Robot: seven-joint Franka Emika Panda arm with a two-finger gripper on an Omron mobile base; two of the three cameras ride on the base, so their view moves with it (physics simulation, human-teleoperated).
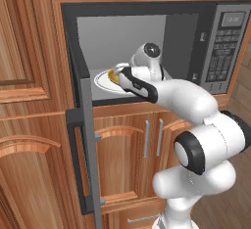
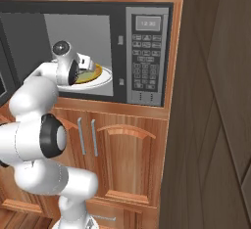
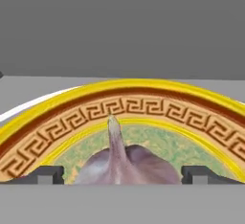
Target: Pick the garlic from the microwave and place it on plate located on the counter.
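Observation:
The garlic [image 3: 125, 163], a pale pinkish bulb with its thin stem tip pointing up, lies on a yellow-rimmed olive dish [image 3: 143, 107] inside the microwave [image 1: 147, 9]. My gripper [image 3: 123, 174] is open and straddles the bulb. One fingertip [image 3: 47, 174] stands left of it and the other fingertip stands right of it, each with a small gap. In the base views my arm reaches into the grey cavity, and the hand [image 1: 128, 78] hangs over the dish [image 2: 96, 73], hiding the garlic. The blue plate and the counter are out of view.
The microwave door [image 1: 86, 140] hangs open at the left, its bar handle facing out. A white turntable [image 2: 100, 84] lies under the dish. The silver keypad panel [image 2: 147, 57] is at the right. Wooden cabinets [image 2: 117, 159] stand below, and a dark wooden wall [image 2: 215, 101] stands at the right.

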